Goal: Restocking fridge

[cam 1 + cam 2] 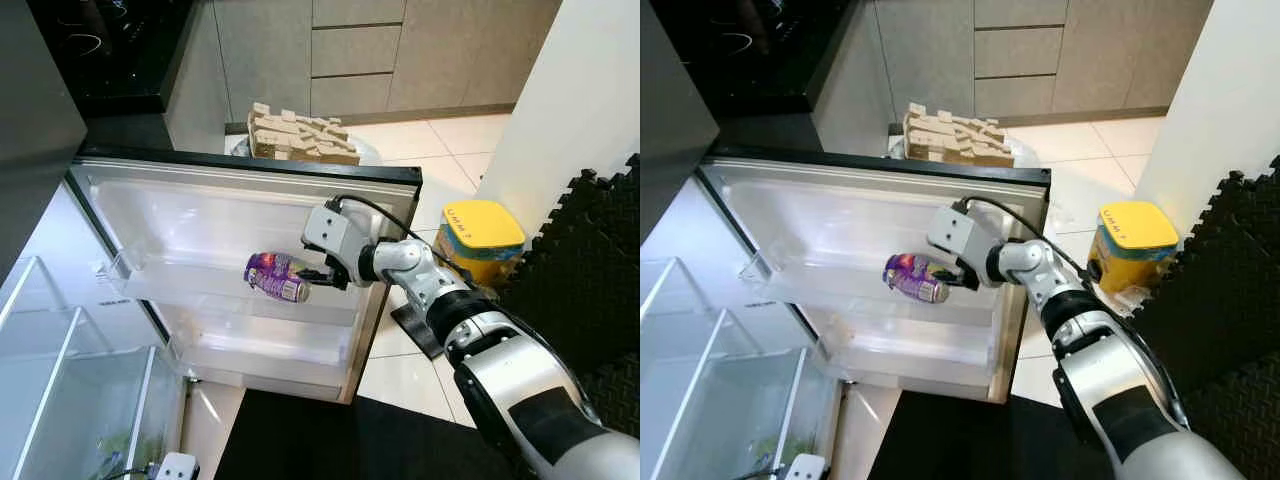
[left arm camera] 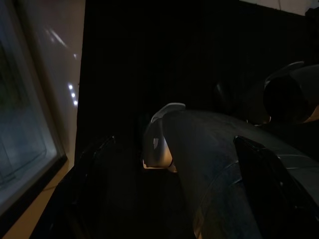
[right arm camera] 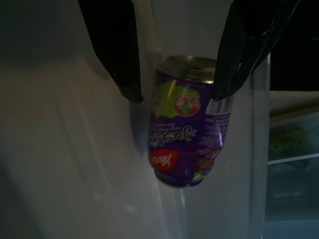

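A purple drink can (image 1: 277, 277) lies tilted on its side in the upper shelf (image 1: 200, 285) of the open fridge door. My right gripper (image 1: 318, 275) reaches in from the right and sits at the can's top end. In the right wrist view the gripper (image 3: 177, 93) stands open, its two black fingertips (image 3: 130, 89) spread to either side of the can's (image 3: 187, 139) silver lid. One finger overlaps the lid's edge and the other stands clear of it. The left wrist view is very dark, with the fridge's edge (image 2: 30, 149) beside the hanging left arm.
The fridge door's lower shelf (image 1: 265, 345) sits below. Glass shelves (image 1: 80, 400) of the fridge interior are at the lower left. A yellow tub (image 1: 482, 235) and black foam mats (image 1: 590, 260) stand to the right. A cardboard tray (image 1: 300, 137) lies behind the door.
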`<state>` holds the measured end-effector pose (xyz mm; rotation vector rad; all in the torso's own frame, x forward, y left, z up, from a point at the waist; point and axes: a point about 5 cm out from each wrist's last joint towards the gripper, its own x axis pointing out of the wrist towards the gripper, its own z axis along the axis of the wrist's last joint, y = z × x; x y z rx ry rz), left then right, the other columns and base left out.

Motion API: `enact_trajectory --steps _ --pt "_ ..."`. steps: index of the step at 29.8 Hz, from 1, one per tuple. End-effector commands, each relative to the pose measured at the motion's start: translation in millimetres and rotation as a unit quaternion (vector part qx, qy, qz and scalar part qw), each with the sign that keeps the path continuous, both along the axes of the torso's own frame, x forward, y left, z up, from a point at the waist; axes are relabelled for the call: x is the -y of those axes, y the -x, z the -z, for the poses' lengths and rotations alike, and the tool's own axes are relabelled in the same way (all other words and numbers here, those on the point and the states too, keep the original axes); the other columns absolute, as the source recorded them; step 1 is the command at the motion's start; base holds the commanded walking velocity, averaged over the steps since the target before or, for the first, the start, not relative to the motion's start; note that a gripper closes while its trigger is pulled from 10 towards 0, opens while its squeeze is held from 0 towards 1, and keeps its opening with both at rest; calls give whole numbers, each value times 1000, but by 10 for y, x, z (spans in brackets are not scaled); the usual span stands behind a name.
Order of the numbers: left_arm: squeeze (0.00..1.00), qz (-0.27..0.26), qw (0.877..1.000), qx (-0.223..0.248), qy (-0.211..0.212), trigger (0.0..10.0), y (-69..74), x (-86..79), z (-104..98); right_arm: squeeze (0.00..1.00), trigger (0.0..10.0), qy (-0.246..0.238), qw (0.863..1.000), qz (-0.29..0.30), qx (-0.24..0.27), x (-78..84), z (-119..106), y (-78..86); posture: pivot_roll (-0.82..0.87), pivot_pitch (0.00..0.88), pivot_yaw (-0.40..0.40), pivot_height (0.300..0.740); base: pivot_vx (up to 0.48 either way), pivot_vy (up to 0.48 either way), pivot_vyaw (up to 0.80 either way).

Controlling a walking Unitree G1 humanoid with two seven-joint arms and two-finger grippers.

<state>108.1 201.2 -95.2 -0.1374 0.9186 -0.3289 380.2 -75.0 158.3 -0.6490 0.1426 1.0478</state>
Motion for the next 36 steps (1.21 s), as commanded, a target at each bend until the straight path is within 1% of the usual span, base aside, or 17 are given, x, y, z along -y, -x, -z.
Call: enact_trajectory --steps 1,3,9,10,11,16,19,20,21,22,23,28,36 --pt "0 13 999 -38 5 10000 216 25 64 0 10000 1 1000 -5 2 -6 -35 -11 -15 163 -26 740 0 0 0" --pt "0 13 999 -41 3 10000 263 -5 66 0 10000 0 1000 1 2 4 -56 -27 -10 180 -23 740 0 0 0" --pt "0 15 999 -45 4 10000 311 -21 69 0 10000 -9 1000 5 6 0 -116 -50 -4 198 -20 740 0 0 0" --pt "0 16 999 -46 4 10000 331 -27 70 39 10000 -15 1000 4 6 -6 -152 -61 -3 201 -20 740 0 0 0" --pt "0 16 999 -46 4 10000 344 -30 70 1000 10000 -17 1000 -4 4 -13 -168 -57 0 210 -21 740 0 0 0" --pt "0 17 999 -48 5 10000 384 -41 71 1000 10000 -24 1000 -12 6 -38 -233 -69 6 223 -23 740 0 0 0" --pt "0 17 999 -49 4 10000 409 -49 71 1000 10000 -30 999 -19 12 -84 -270 -69 12 233 -23 740 0 0 0" --pt "0 18 999 -49 4 10000 416 -52 71 769 10000 -30 999 -21 13 -98 -276 -69 13 236 -23 740 0 0 0" --pt "0 18 999 -49 4 10000 423 -54 71 373 10000 -29 999 -24 12 -113 -280 -66 14 241 -22 740 0 0 0" --pt "0 18 999 -49 4 10000 423 -54 71 373 10000 -29 999 -24 12 -113 -280 -66 14 241 -22 740 0 0 0" --pt "0 18 999 -49 5 10000 429 -54 71 0 10000 -29 999 -27 12 -133 -288 -64 14 243 -23 740 0 0 0" --pt "0 21 999 -48 6 10000 447 -49 71 0 10000 -22 999 -35 16 -176 -310 -63 18 252 -28 740 0 0 0" --pt "0 24 999 -48 10 10000 496 -23 75 0 10000 7 998 -63 6 -229 -318 -43 22 265 -36 740 0 0 0"
